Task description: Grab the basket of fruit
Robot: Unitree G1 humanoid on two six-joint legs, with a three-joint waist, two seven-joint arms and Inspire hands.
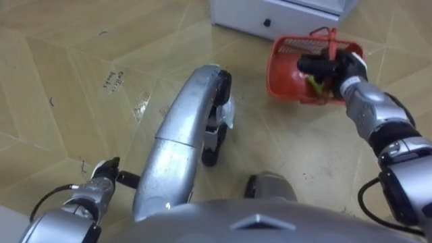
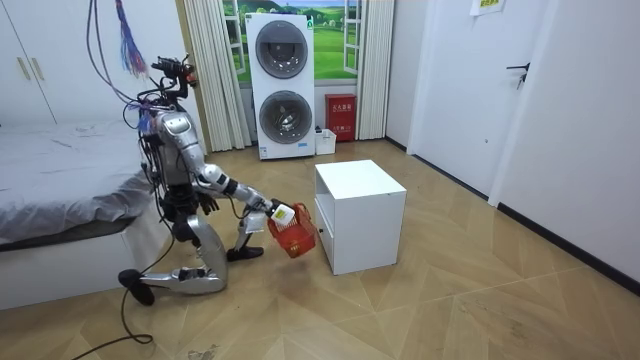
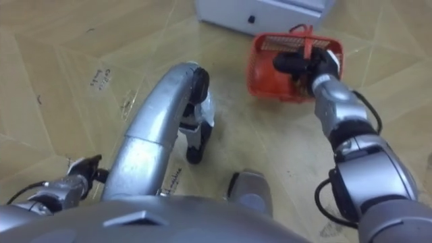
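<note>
**Right hand holds the red basket by the white cabinet**

In the left eye view you look down at a tan wooden floor (image 1: 54, 81). At the top right is a red plastic basket (image 1: 285, 73) with slotted sides. It is tipped over to one side. The right hand (image 1: 337, 67) reaches out to it, and its dark fingers are curled tight on the top of the basket, next to the thin red handle. Something small and green-yellow (image 1: 313, 85) sits inside the basket. Just behind the basket is a white box-shaped cabinet (image 1: 270, 10) with a little dark knob. The left hand (image 1: 101, 179) is low in the left corner, well apart from the basket. You cannot tell if it is open or closed.

In the right eye view you see the same thing: the right hand is closed on the tipped basket, with the cabinet close behind.

In the room view the robot kneels on the floor between a grey bed (image 2: 60, 200) and the cabinet. Its right arm stretches toward the cabinet, and the basket hangs tilted from that hand, just beside the cabinet's front. You cannot tell if the basket touches the floor. Two white washing machines (image 2: 285, 85) stand stacked at the back wall.
</note>
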